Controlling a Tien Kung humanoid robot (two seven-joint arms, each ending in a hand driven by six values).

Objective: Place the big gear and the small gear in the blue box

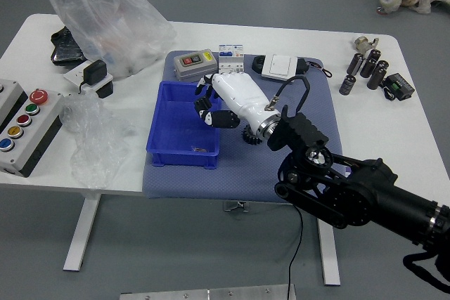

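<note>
Right hand (242, 95) fingers (222, 119) look closed on a dark toothed piece (202, 105), probably one of the gears; grip contact is hard to make out, black on black. Piece sits at the fingertips, seen over the inside of the blue box (176, 159), toward its right side, so the drop spot looks to be more or less straight under the fingers. Height above the box floor can't be told from this angle. Roundish piece, no long axis worth lining up; next call is likely just lower a bit and let go, minding the right wall. Other gear (250, 135) lies on the blue mat (190, 185), just right of the box, beside the hand in this view and partly covered by its wrist side. Right arm (337, 187) is the near one for both; left arm out of view. Big or small, which is which, can't say with one gear half covered. Box's right rim is partly hidden behind the hand, and a small tan bit (200, 150) near its front right corner is too small to identify
</note>
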